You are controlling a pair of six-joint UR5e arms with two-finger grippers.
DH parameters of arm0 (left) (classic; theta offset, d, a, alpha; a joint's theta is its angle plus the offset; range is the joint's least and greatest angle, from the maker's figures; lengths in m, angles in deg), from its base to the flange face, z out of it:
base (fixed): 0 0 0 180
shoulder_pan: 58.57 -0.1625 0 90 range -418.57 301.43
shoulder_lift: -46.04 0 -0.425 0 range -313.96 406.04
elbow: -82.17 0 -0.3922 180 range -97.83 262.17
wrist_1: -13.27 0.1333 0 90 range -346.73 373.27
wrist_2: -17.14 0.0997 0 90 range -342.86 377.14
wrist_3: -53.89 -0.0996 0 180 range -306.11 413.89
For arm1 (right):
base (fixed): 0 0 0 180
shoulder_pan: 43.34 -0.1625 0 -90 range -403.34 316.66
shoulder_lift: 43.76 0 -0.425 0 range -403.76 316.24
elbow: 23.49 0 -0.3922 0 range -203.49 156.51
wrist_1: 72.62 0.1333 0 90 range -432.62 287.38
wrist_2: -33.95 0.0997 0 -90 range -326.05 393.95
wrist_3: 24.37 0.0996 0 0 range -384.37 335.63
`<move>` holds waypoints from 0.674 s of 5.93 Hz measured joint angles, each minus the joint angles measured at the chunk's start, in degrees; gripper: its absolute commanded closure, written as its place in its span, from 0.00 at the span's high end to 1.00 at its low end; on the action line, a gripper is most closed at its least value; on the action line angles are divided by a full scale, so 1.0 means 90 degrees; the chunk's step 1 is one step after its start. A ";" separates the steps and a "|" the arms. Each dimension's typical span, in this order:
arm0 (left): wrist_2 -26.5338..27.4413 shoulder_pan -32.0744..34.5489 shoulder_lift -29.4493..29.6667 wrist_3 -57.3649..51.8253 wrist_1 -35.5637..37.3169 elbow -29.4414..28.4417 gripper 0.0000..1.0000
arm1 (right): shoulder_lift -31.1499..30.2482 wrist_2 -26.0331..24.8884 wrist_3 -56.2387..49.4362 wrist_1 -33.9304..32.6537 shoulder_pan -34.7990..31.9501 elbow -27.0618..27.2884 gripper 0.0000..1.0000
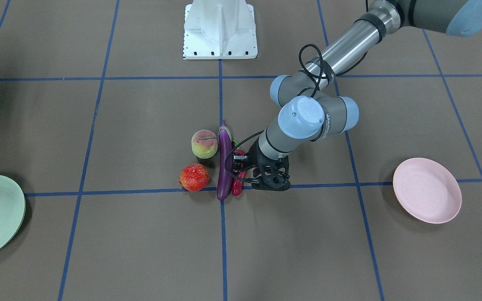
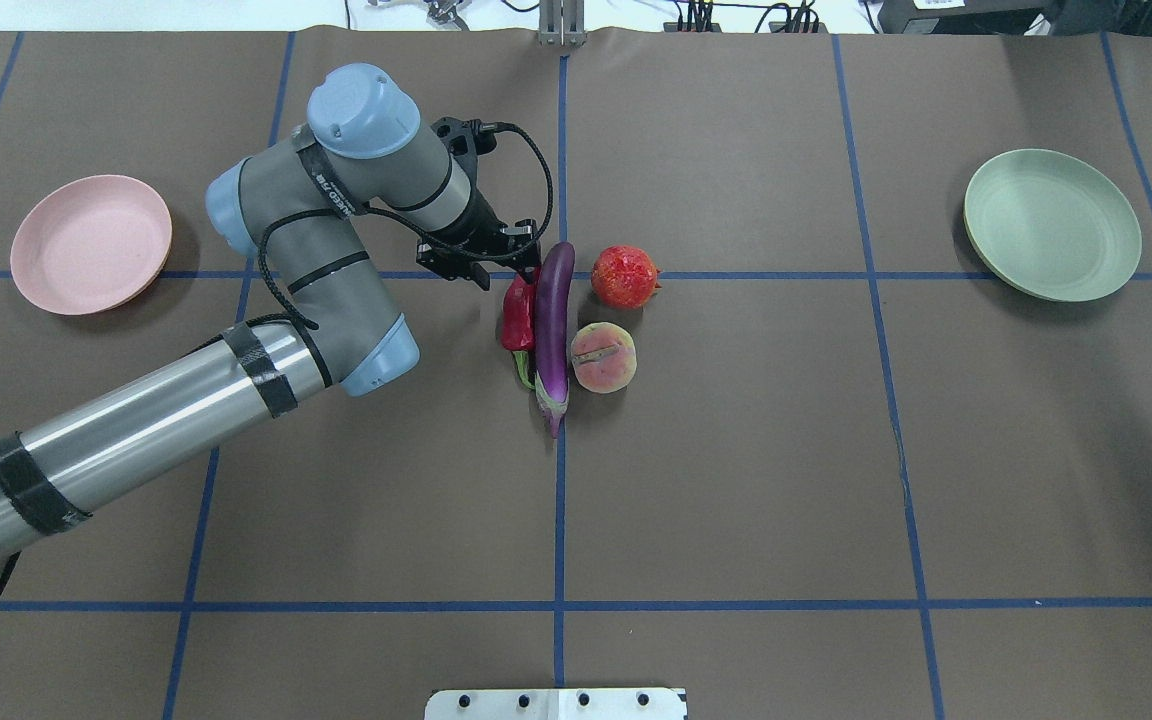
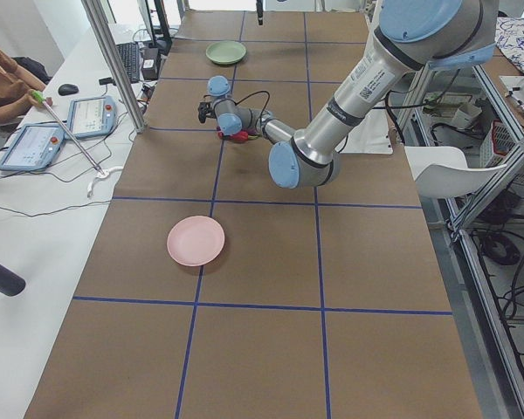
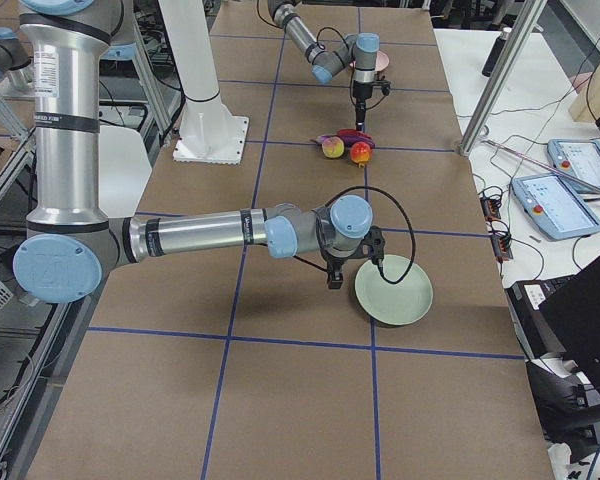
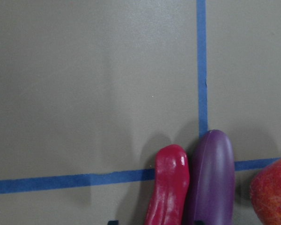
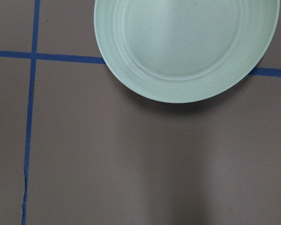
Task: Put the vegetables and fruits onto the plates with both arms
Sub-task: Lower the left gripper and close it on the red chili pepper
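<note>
Left gripper (image 1: 240, 169) about half open astride the chili (image 2: 519, 315), which touches the eggplant (image 2: 553, 320) at the middle of the table (image 2: 736, 480); peach (image 2: 603, 357) and red fruit (image 2: 625, 277) just right. Pink plate (image 2: 36, 280) far left, well apart; right gripper (image 4: 335, 270) near green plate's (image 2: 1053, 224) edge, open, though how far cannot be told.

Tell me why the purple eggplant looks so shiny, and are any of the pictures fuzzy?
Overhead view: the lights above leave a faint, soft sheen along the eggplant. Left wrist view: a little soft all over, with small shiny spots on the chili. Right wrist view: fairly sharp, and the green plate throws a soft dark shadow just past its rim.
</note>
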 measured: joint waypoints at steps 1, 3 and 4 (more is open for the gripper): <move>0.0000 -0.0011 0.0011 0.0004 -0.0031 -0.0055 0.61 | -0.0003 0.0001 0.0000 -0.0001 0.0001 0.0001 1.00; 0.0003 -0.0057 0.0027 0.0013 -0.0100 -0.0123 0.52 | -0.0006 0.0001 0.0001 0.0001 -0.0002 0.0001 1.00; 0.0004 -0.0076 0.0031 0.0015 -0.0106 -0.0127 0.43 | -0.0006 0.0001 0.0001 0.0002 -0.0002 0.0001 1.00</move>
